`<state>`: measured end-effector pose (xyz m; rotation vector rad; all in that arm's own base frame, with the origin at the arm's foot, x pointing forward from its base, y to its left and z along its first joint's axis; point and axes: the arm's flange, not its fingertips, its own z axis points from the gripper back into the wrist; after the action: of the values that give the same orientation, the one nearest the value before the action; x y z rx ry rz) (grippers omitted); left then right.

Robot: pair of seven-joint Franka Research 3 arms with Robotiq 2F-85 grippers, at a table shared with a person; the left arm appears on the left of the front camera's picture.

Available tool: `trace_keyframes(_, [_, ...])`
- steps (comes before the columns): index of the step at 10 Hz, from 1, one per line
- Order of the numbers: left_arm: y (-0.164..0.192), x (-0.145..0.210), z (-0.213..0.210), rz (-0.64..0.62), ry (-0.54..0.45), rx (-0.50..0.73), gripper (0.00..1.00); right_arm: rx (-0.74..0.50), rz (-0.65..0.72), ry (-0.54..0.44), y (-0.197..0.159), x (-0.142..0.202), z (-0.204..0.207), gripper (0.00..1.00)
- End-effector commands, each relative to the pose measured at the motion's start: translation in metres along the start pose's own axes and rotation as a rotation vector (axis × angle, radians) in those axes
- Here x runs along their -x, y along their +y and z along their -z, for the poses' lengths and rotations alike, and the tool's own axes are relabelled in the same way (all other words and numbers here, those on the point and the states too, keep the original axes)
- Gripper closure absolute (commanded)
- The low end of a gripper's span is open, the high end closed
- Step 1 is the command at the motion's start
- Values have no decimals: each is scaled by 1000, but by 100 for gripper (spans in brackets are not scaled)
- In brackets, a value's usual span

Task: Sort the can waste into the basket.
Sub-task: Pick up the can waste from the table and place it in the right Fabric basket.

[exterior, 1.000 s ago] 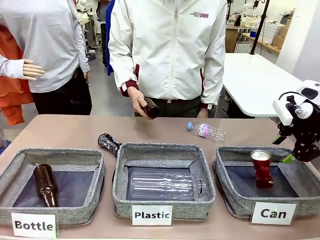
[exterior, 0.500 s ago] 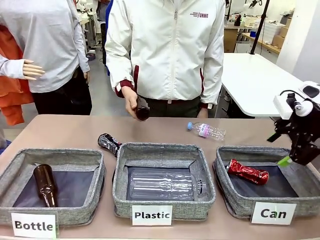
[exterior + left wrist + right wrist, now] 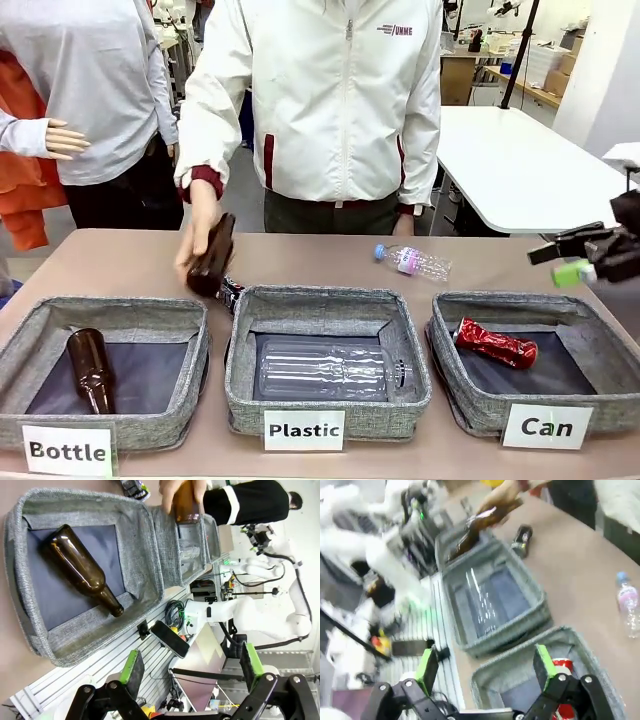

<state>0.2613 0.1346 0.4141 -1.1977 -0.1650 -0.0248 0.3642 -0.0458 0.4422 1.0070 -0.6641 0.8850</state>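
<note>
Left gripper hangs spread and empty. Bottle bin holds a brown bottle; the person's hand swings a second bottle over. Black can waits on the table. Plastic bin holds a clear bottle. Red can just dropped flat into the can basket; right gripper has lifted away, spread wide. One can left!

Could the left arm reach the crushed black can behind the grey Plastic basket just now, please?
Probably not cleanly: the person's hand, holding a brown glass bottle, hangs close beside that crushed black can.
</note>
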Motion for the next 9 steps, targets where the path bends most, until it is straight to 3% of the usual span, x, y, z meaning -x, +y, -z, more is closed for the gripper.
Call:
trace_keyframes(1, [-24,4,-25,91,-63,-9,0,106,408,-545,-16,-2,-8,0])
trace_keyframes(2, [-45,8,-49,152,-117,6,0,105,416,-543,-21,-2,-7,0])
trace_keyframes(3, [-67,23,-77,178,-107,10,0,118,442,-530,-27,-3,-3,0])
trace_keyframes(4, [-89,40,-104,174,-95,75,0,24,236,-241,-21,8,-17,0])
trace_keyframes(6, [-124,77,-161,226,-138,192,0,24,236,-241,-21,8,-17,0])
trace_keyframes(9, [-125,87,-198,231,-267,138,0,24,236,-241,-21,8,-17,0])
